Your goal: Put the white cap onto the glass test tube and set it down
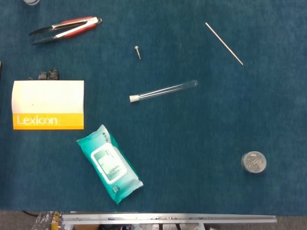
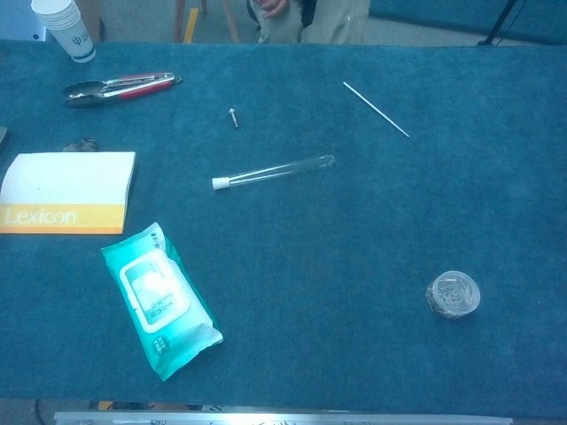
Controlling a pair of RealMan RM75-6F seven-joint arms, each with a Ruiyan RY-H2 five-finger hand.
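A glass test tube [image 1: 165, 90] [image 2: 278, 169] lies flat on the blue table mat near the middle, slanting up to the right. A white cap [image 1: 134, 98] [image 2: 220, 182] sits on its lower left end. Neither hand shows in the head view or the chest view.
A thin metal rod [image 1: 224, 43] [image 2: 376, 109] lies at the back right. A small screw [image 1: 137, 51], red-handled tongs [image 1: 64, 28], a Lexicon box [image 1: 48, 105], a teal wipes pack [image 1: 109, 164], a round clear tub of paper clips and a paper cup [image 2: 64, 27] are spread around.
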